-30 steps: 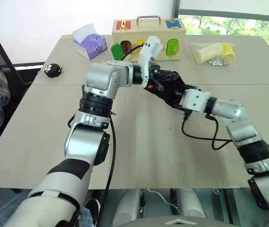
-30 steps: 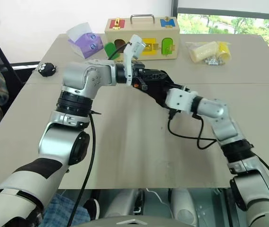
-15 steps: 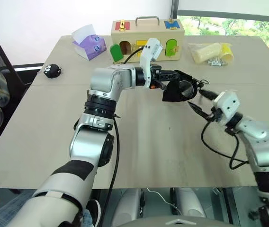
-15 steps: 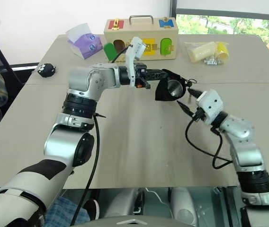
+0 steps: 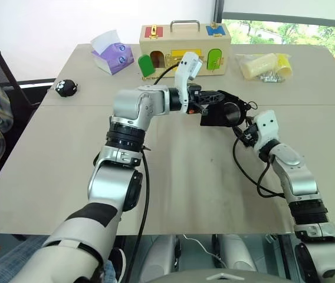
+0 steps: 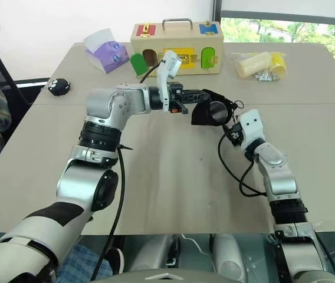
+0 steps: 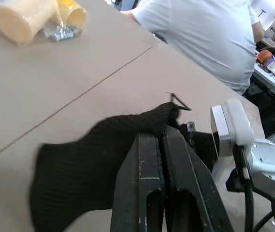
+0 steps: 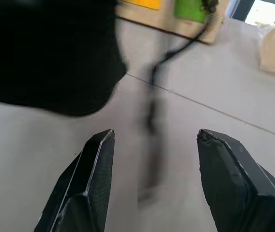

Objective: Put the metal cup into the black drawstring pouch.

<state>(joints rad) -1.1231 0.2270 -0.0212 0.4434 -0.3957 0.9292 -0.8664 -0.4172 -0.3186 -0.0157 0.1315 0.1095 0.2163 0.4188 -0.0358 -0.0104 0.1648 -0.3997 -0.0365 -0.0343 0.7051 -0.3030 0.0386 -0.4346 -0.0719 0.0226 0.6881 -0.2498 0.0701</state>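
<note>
My left gripper [image 5: 210,101] is held above the table's middle, shut on the cloth rim of the black drawstring pouch [image 5: 216,115], which hangs from it with its mouth turned to the right. The metal cup [image 5: 232,110] sits inside that mouth, its round shiny rim and dark inside showing. In the left wrist view the fingers [image 7: 145,179] pinch the black cloth [image 7: 84,169]. My right gripper [image 5: 246,133] is just below and right of the pouch, open and apart from it. Between its fingertips [image 8: 99,159] lie only the table and a blurred cord [image 8: 152,106].
Along the far edge stand a wooden box [image 5: 185,40] with coloured doors, a purple tissue pack [image 5: 113,54] and a pale yellow wrapped roll [image 5: 265,65]. A small black toy [image 5: 65,87] lies far left. A person in a white shirt [image 7: 210,34] stands beyond the table.
My right gripper has drawn back out of the pouch's mouth, moving down and to the right and rolling its wrist; the cup stays in the pouch. The left gripper has held still.
</note>
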